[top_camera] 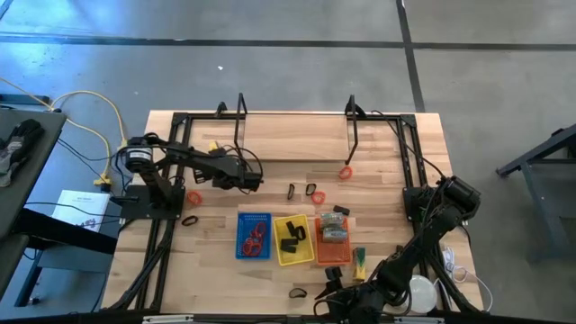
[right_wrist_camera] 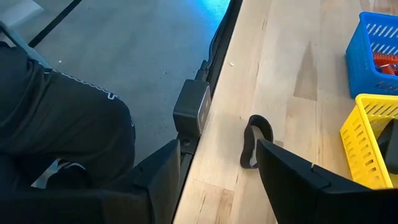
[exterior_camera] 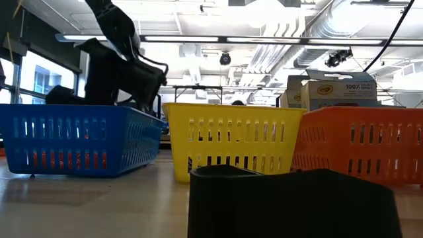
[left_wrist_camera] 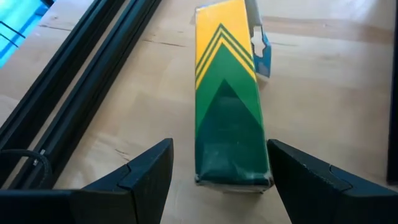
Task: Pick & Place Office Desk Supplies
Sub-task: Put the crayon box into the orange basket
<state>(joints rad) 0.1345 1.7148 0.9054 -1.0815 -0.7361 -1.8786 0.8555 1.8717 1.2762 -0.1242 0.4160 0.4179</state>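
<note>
A yellow-and-green crayon box (left_wrist_camera: 227, 106) lies flat on the wooden table. My left gripper (left_wrist_camera: 219, 146) is open and slants down over the box's near end, one finger on each side; I see no touch. In the high view this gripper (top_camera: 255, 183) is left of centre. My right gripper (right_wrist_camera: 217, 144) is open at the table's near edge (top_camera: 326, 301), just short of a black loop (right_wrist_camera: 255, 146) lying on the wood. Loose on the table are red loops (top_camera: 345, 171) (top_camera: 193, 196), black clips (top_camera: 292, 191) and another black loop (top_camera: 189, 220).
Blue (top_camera: 254, 234), yellow (top_camera: 292, 238) and orange (top_camera: 333, 236) trays stand in a row near the middle, each with items inside. A green-yellow piece (top_camera: 358, 261) and a round white object (top_camera: 421, 292) lie at the near right. Black frame rails (left_wrist_camera: 81, 81) run beside the box. Dark cloth (right_wrist_camera: 56, 124) shows beyond the near edge.
</note>
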